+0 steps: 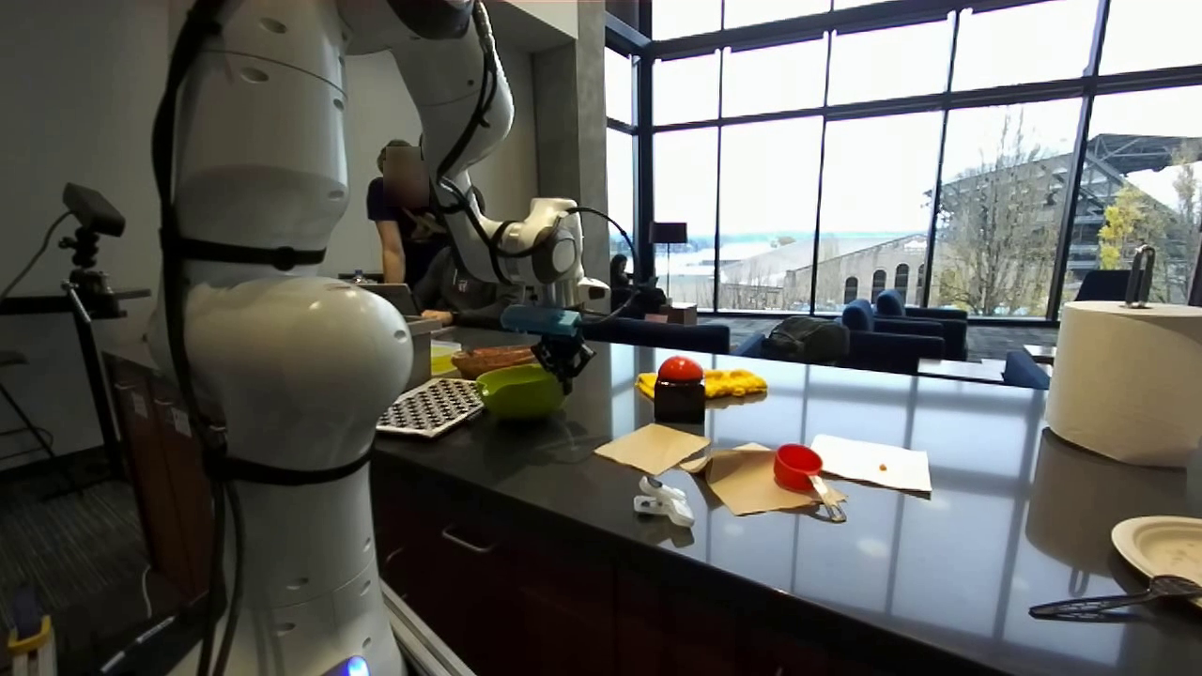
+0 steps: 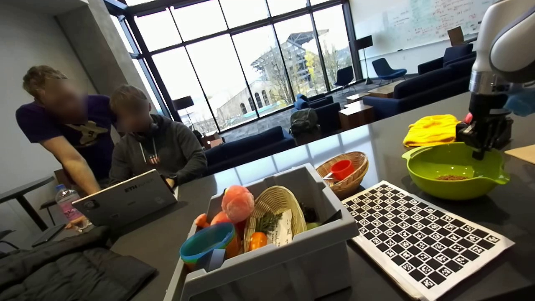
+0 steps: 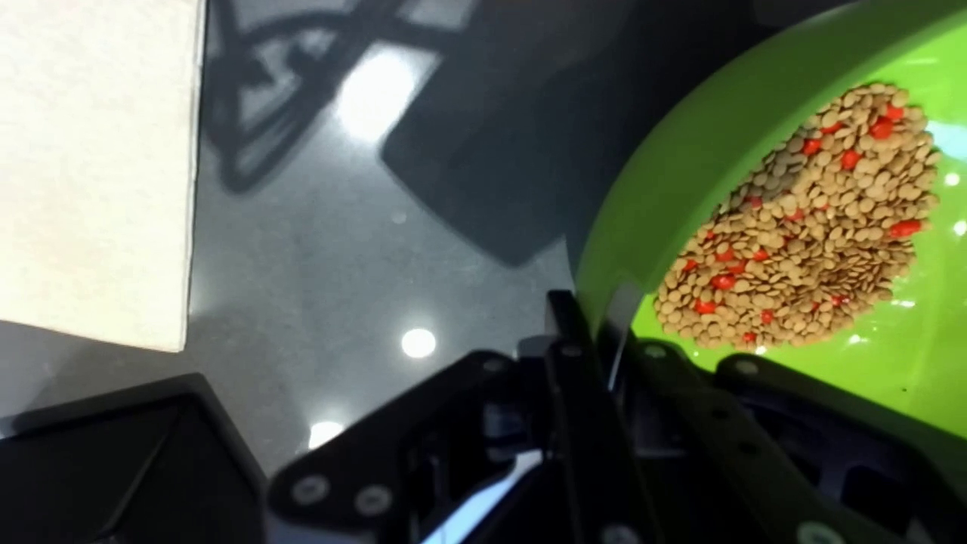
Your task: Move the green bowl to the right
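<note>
The green bowl [image 1: 519, 391] appears to rest on the dark counter in both exterior views, upright, with a pile of brown lentil-like pieces in it. In an exterior view its pouring lip and outer wall [image 2: 434, 186] show well. In the wrist view its rim [image 3: 680, 166] curves through the right side, with tan and red bits inside. My gripper [image 3: 593, 325] is closed over the bowl's near rim, one finger outside and one inside. The gripper also shows at the rim in both exterior views [image 1: 566, 374] [image 2: 480, 146]. The exact contact is dark and partly hidden.
A checkered board [image 2: 422, 234] lies beside the bowl, near a grey bin [image 2: 267, 267] and a wicker basket [image 2: 355, 171]. A yellow cloth [image 1: 737, 383], a black box with a red dome [image 1: 680, 399], brown paper [image 1: 653, 449], a white clip [image 1: 665, 502] and a red measuring cup [image 1: 796, 468] lie along the counter.
</note>
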Controlling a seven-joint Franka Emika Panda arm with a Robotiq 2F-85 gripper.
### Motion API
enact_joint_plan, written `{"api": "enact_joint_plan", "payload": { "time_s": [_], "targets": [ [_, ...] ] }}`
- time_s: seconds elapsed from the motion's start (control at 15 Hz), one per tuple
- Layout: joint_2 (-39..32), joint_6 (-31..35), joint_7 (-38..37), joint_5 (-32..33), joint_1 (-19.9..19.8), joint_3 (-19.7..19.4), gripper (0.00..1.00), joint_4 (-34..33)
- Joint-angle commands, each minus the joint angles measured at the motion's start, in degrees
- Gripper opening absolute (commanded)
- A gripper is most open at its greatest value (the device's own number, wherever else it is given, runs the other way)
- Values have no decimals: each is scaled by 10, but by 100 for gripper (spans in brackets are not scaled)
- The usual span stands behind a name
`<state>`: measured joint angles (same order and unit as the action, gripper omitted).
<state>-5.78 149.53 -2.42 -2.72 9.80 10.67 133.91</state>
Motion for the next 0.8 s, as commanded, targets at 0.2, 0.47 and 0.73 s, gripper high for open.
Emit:
{"api": "enact_joint_plan", "payload": {
  "time_s": [0.2, 0.47, 0.73],
  "targets": [
    [17, -19, 36, -36, -17, -9, 2, -6],
    [23, -18, 43, -50, -26, -14, 2, -2],
    [36, -14, 44, -64, -40, -27, 2, 12]
  ]
}}
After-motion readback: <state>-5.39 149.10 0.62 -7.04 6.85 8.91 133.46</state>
